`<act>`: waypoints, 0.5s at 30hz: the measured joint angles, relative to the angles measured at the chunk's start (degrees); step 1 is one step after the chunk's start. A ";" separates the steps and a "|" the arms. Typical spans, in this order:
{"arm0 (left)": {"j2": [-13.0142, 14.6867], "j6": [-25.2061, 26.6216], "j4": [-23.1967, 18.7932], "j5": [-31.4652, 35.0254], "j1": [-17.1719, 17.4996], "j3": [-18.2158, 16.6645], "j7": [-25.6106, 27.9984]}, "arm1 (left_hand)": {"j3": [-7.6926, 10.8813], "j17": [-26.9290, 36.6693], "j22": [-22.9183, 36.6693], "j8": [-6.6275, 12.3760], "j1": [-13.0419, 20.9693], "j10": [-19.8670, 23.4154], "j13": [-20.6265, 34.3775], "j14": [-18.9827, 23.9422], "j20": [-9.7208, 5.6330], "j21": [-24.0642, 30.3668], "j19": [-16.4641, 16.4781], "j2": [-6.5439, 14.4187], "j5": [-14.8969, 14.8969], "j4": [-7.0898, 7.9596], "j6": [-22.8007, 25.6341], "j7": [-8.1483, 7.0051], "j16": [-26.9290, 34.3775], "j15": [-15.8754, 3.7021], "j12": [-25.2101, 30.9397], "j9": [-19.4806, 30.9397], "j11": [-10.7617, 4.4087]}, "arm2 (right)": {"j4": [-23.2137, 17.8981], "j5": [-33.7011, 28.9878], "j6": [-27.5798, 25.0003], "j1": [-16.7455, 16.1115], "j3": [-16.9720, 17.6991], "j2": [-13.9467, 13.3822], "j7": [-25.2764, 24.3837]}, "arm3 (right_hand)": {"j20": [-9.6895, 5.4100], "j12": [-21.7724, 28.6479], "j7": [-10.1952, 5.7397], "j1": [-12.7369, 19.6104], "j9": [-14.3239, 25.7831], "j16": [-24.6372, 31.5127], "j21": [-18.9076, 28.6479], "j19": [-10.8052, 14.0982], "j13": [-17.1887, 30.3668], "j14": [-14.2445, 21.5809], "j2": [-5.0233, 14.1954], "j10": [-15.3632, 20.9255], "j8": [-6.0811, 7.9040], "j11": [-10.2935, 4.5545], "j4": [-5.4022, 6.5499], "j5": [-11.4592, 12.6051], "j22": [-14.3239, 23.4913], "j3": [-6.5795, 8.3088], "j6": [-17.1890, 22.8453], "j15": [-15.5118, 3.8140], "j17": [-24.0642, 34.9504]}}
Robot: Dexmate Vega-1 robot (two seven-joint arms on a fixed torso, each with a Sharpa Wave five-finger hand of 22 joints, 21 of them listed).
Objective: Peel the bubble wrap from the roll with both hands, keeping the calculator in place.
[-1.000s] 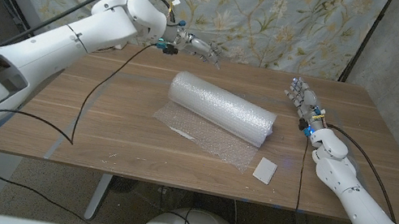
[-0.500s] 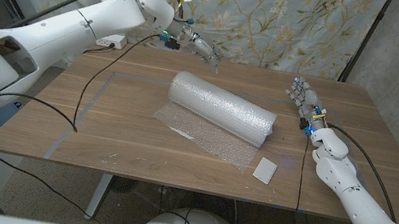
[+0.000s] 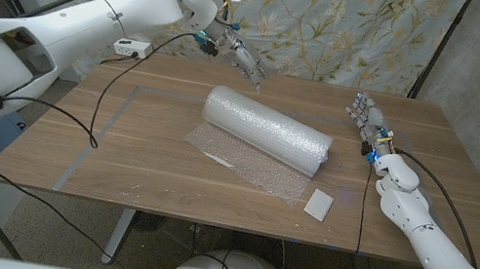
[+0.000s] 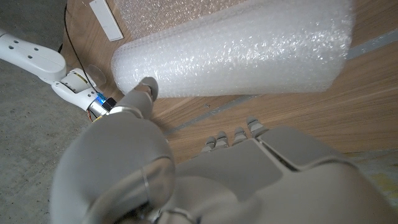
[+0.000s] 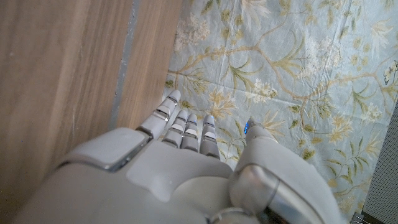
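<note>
- The bubble wrap roll lies on its side about mid-table, running from 10 o'clock to 4 o'clock, with a loose sheet of wrap peeled out flat on the wood on its near side.
- A small white flat thing sits at the sheet's 4 o'clock corner, near the front edge: the calculator (too small to make out any keys, honestly).
- Left hand hangs in the air past the roll's far end, at about 11 o'clock from it. Fingers stretched out and a bit apart, holding nothing, not touching the roll.
- In the left wrist view the roll shows just beyond that hand's fingertips.
- Right hand is over by the table's right side, at roughly 2 o'clock from the roll and well apart from it. Fingers straight, slightly spread, nothing in them.
</note>
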 measured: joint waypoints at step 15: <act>-2.58 -3.33 3.65 2.96 -3.73 3.34 -3.90 | -0.54 -0.01 0.00 0.00 0.70 0.00 0.00 0.01 0.00 0.00 0.01 -0.70 -0.84 -0.24 0.21 -0.21 0.00 0.00 0.00 0.00 -0.01 | -1.69 0.11 -0.47 -1.33 0.55 -0.16 -1.08 | 0.72 -0.41 -0.14 -0.76 0.05 0.00 0.00 -0.72 0.00 -0.61 -0.14 -1.13 -0.39 0.10 -0.16 0.00 0.00 -0.16 -1.71 0.61 -0.01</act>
